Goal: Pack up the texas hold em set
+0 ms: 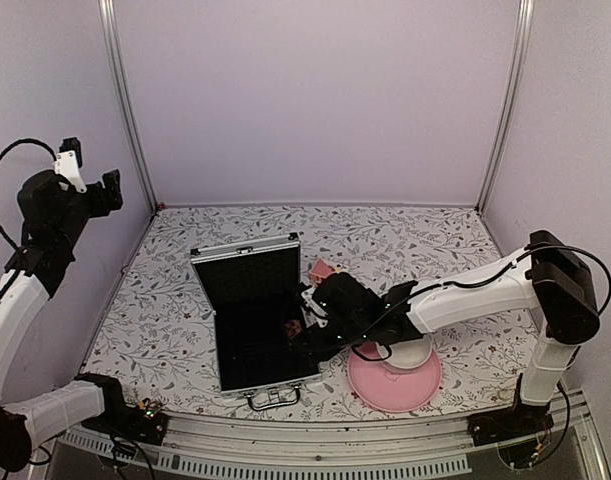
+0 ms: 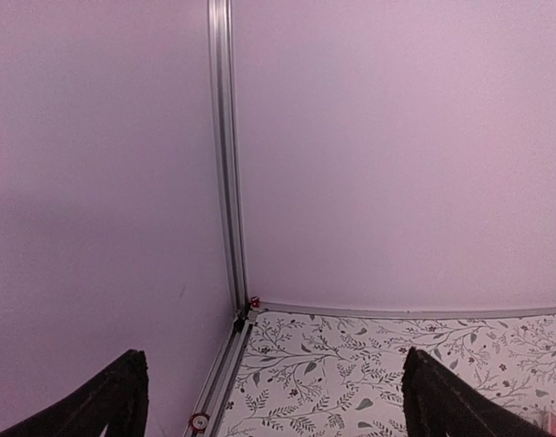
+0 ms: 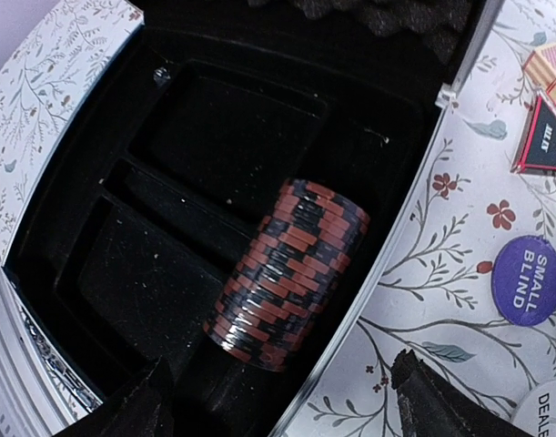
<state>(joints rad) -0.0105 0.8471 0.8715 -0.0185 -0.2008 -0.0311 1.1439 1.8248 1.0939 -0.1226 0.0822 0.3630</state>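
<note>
The silver briefcase (image 1: 307, 377) lies open left of the table's middle, its lid (image 1: 247, 268) upright and its lining (image 3: 196, 146) black. A dark red chip stack (image 3: 291, 264) lies on its side in a slot by the case's right wall. My right gripper (image 3: 291, 405) hovers open just short of the stack's near end, one finger over the lining, the other over the table. Right of the case lie the blue disc (image 3: 528, 279), the gold-and-dark card box (image 3: 543, 138) and the red/pink card box (image 3: 552, 66). My left gripper (image 2: 273, 401) is open and empty, raised high at the far left.
A pink plate (image 1: 380, 392) with a white bowl (image 1: 413, 353) on it sits right of the case, under my right arm. A white disc (image 3: 552, 411) lies near the blue one. Enclosure walls and a metal post (image 2: 225, 155) stand at the far left corner.
</note>
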